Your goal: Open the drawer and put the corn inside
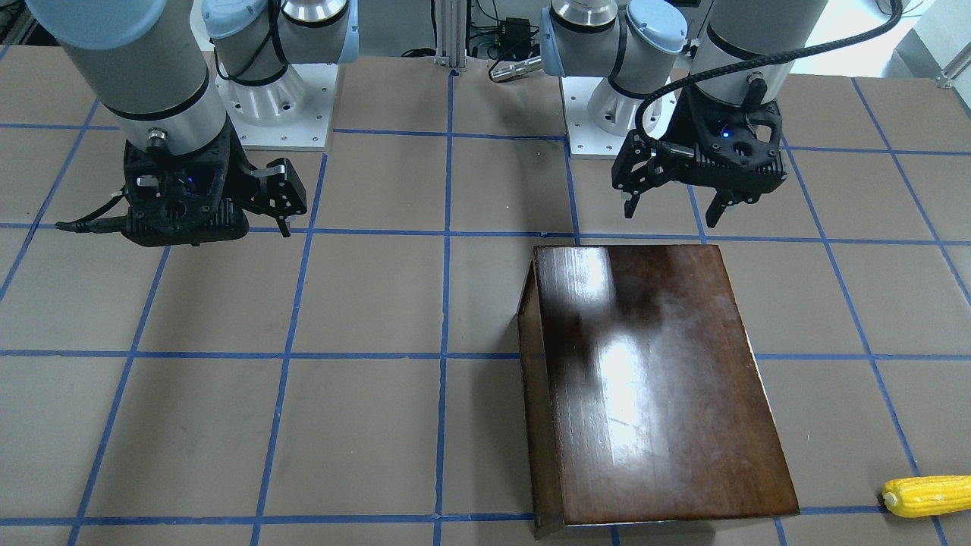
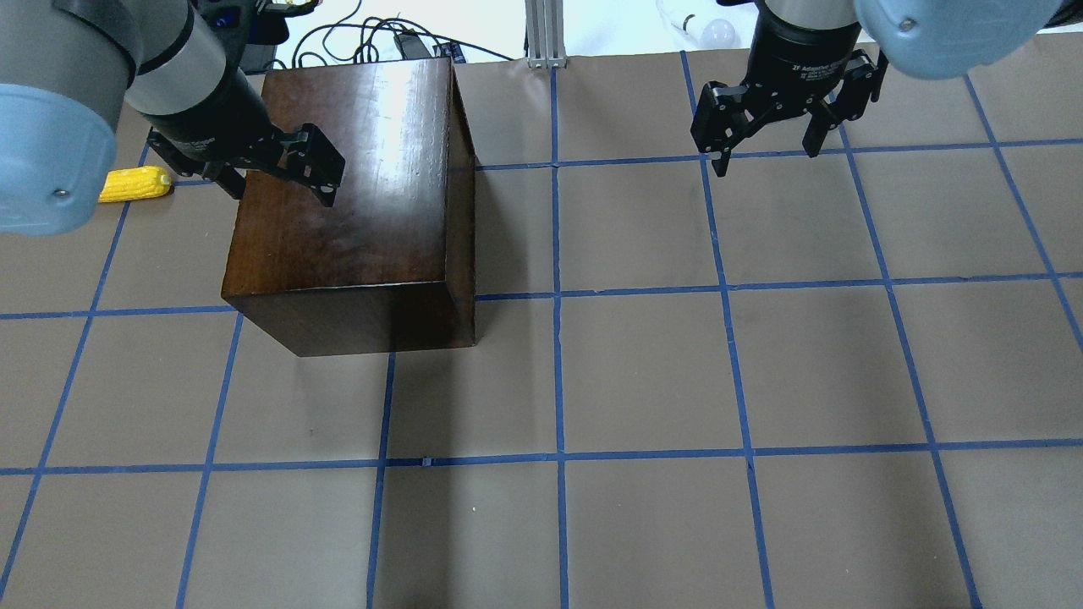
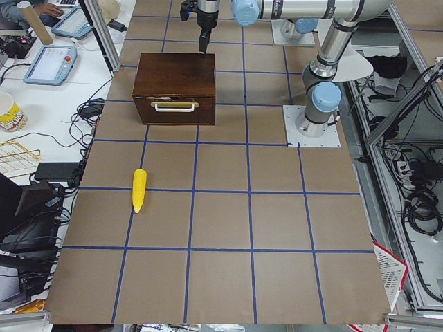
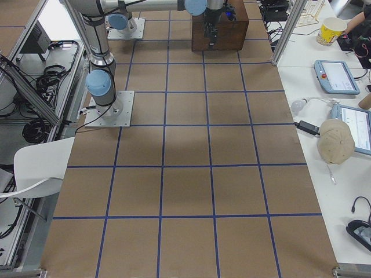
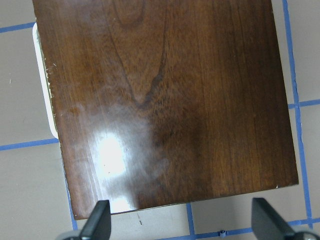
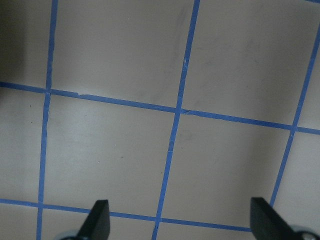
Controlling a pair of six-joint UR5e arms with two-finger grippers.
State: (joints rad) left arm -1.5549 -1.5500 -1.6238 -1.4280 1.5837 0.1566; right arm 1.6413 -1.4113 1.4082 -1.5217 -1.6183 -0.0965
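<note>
Two end effectors are logged, both spread wide and empty: left end effector (image 1: 671, 206) hung over the cabinet (image 1: 652, 379) edge, right end effector (image 2: 768, 148) over bare counter (image 1: 364, 303) at upper right, overhead view. Drawer (image 3: 175, 113) is shut; corn (image 3: 139, 190) is laid well apart, lower left. Risk judged: cabinet dragged whole if unbraced. Ample room is left before the drawer front.

- You get bright, even light from overhead — the table (image 2: 643, 372) reads sharply in every fixed view.
- White glare sits on the glossy top of the cabinet (image 1: 645, 379); in the left wrist view it washes out a patch of the grain.
- Soft shadows fall beside the cabinet and under both arms.
- The right wrist view darkens toward its upper left corner.
</note>
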